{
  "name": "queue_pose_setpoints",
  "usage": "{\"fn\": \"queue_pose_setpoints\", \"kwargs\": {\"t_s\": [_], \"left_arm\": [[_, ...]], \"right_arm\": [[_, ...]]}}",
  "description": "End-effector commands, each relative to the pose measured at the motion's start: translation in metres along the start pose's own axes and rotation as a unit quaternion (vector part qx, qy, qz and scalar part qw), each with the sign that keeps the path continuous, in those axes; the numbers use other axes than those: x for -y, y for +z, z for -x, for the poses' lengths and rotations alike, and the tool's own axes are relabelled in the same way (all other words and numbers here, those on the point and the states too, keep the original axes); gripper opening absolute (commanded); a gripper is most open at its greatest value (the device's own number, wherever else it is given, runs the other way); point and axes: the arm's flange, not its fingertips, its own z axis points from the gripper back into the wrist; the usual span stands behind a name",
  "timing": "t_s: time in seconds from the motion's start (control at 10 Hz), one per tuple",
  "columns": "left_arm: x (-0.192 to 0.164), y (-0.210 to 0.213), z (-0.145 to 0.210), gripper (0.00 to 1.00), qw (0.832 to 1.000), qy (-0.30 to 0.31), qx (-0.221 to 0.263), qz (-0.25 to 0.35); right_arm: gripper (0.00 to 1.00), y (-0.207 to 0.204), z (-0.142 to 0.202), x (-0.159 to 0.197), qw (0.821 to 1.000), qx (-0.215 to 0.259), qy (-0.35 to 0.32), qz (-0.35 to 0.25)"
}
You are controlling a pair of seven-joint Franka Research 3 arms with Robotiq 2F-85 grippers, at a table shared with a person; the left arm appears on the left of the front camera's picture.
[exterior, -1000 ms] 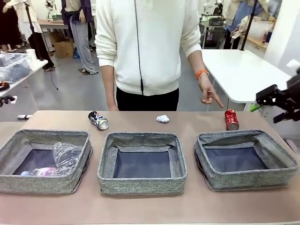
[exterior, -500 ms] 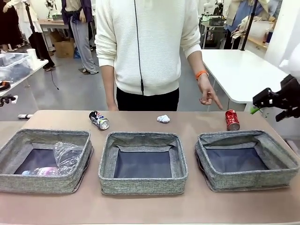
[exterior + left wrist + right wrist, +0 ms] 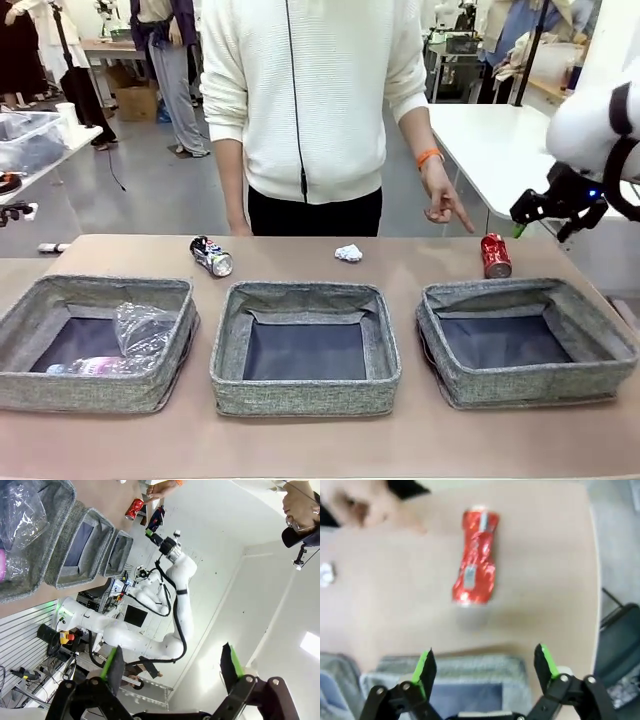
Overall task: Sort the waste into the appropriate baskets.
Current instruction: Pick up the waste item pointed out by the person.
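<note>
A crushed red can (image 3: 494, 255) lies on the table behind the right basket (image 3: 530, 385). My right gripper (image 3: 541, 212) hovers open above and right of it. In the right wrist view the red can (image 3: 475, 562) lies beyond the green fingertips (image 3: 426, 666), apart from them. A dark blue-white can (image 3: 211, 256) and a white paper wad (image 3: 348, 253) lie behind the middle basket (image 3: 300, 398). The left basket (image 3: 90, 395) holds crumpled clear plastic and a clear bottle (image 3: 92, 366). My left gripper (image 3: 172, 670) is open and holds nothing.
A person in a white top stands at the far side, one hand (image 3: 443, 205) pointing down near the red can. The right basket's rim (image 3: 450, 662) sits just below my right gripper. A white side table (image 3: 510, 150) stands behind on the right.
My right arm has swung left and down, bringing its open gripper closer to the red can. The waste and baskets have stayed put.
</note>
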Motion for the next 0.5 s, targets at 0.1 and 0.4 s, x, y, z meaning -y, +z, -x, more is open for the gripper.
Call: {"fn": "queue_pose_setpoints", "kwargs": {"t_s": [0.1,0.4], "left_arm": [[0.0,0.001,0.002,1.0,1.0,-0.002,0.002,-0.002],[0.0,0.001,0.002,1.0,1.0,-0.002,0.002,-0.002]], "right_arm": [[1.0,-0.05,-0.037,0.011,1.0,0.021,-0.01,0.019],[1.0,-0.085,-0.038,0.01,1.0,-0.005,-0.006,-0.016]]}}
